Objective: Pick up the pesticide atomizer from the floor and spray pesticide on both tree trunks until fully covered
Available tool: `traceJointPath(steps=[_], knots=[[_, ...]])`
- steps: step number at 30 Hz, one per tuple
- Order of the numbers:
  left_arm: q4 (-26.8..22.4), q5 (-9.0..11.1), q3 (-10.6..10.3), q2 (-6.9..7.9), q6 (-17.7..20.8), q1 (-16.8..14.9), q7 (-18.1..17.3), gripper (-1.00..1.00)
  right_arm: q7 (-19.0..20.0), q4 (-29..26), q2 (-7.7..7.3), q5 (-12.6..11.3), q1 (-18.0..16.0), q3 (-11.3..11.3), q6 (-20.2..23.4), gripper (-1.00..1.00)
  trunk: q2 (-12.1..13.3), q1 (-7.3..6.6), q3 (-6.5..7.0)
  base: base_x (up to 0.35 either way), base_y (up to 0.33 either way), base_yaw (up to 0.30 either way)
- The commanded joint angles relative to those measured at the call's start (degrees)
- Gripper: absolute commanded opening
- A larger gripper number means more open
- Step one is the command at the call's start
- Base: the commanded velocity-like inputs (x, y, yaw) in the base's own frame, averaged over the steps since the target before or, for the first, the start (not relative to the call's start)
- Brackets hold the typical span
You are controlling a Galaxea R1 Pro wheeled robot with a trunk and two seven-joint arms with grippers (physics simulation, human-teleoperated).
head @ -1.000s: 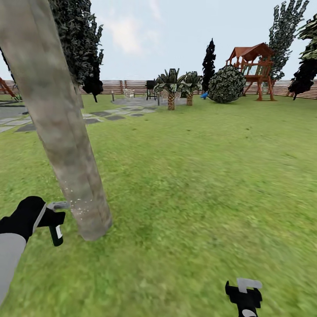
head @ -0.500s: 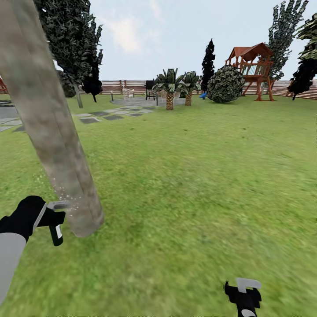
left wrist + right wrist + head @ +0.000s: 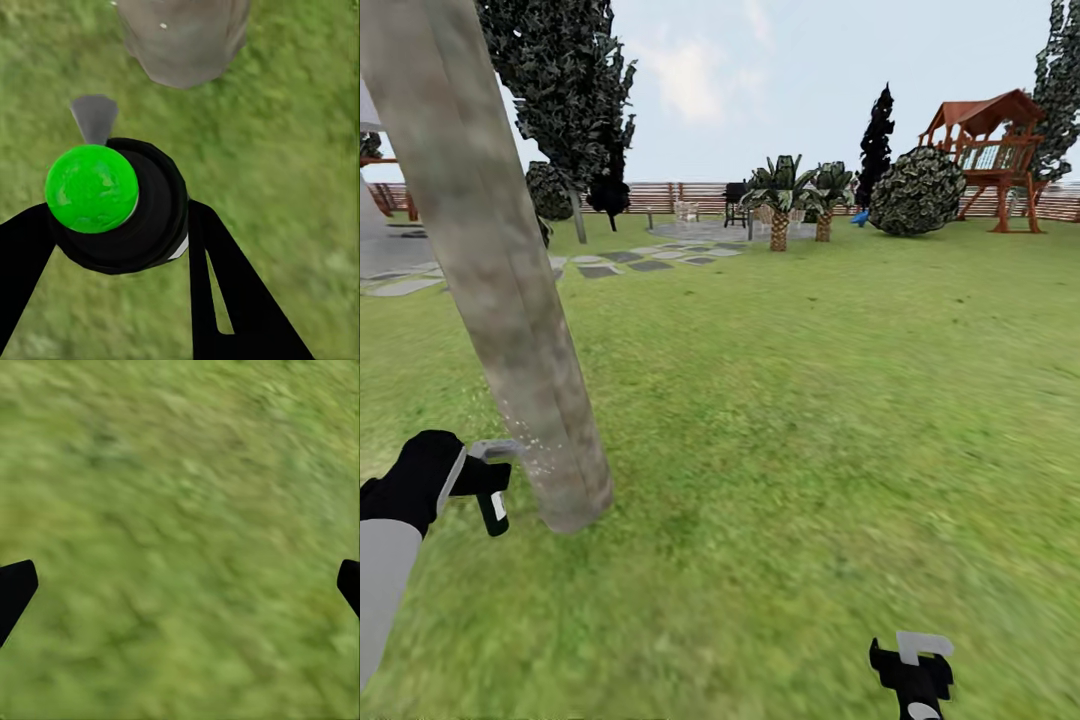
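A thick, pale grey-brown mottled tree trunk [image 3: 510, 300] leans across the left of the head view, its base on the lawn [image 3: 810, 400] of the garden. My left gripper [image 3: 482, 482] is shut on the pesticide atomizer [image 3: 494, 506], a stubby black sprayer with a pale band, just left of the trunk's base. Its grey nozzle [image 3: 496, 449] points at the trunk, where fine white specks dot the bark. In the left wrist view the atomizer [image 3: 146, 225] has a green cap, black fingers [image 3: 225, 292] flank it, and the trunk's foot [image 3: 184, 37] lies just beyond. My right gripper [image 3: 913, 668] hangs open over grass.
A second leafy tree with a thin-looking pale trunk [image 3: 578, 215] stands far back left, by grey stepping stones [image 3: 625, 260]. Short palms [image 3: 780, 200], a round bush [image 3: 918, 192], a play tower [image 3: 990, 150] and the slat fence [image 3: 690, 195] line the far side. Lawn spreads to the right.
The whole picture has shifted right, so the camera has turned left. My left gripper still holds the atomizer against the trunk's base, and specks still show there. The right gripper is unchanged.
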Motion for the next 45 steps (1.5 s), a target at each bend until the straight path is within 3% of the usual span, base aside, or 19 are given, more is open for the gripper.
traceJointPath(steps=[1,36,45], knots=[[-0.3,-0.2,0.0,-0.06,0.0,-0.1,0.0,-1.0,0.0,0.0,0.0,0.0,0.0,0.0,0.0,1.0,0.0,0.0,0.0,0.001,-0.001,0.086],[0.1,-0.2,-0.1,0.12,0.1,0.6,0.0,-1.0,0.0,0.0,0.0,0.0,0.0,0.0,0.0,1.0,0.0,0.0,0.0,0.069,-0.248,0.002],[0.1,-0.2,-0.1,0.48,0.1,0.6,0.1,-1.0,0.0,0.1,0.09,0.0,0.0,0.1,0.0,1.0,0.0,0.0,0.0,0.138,-0.273,0.229]])
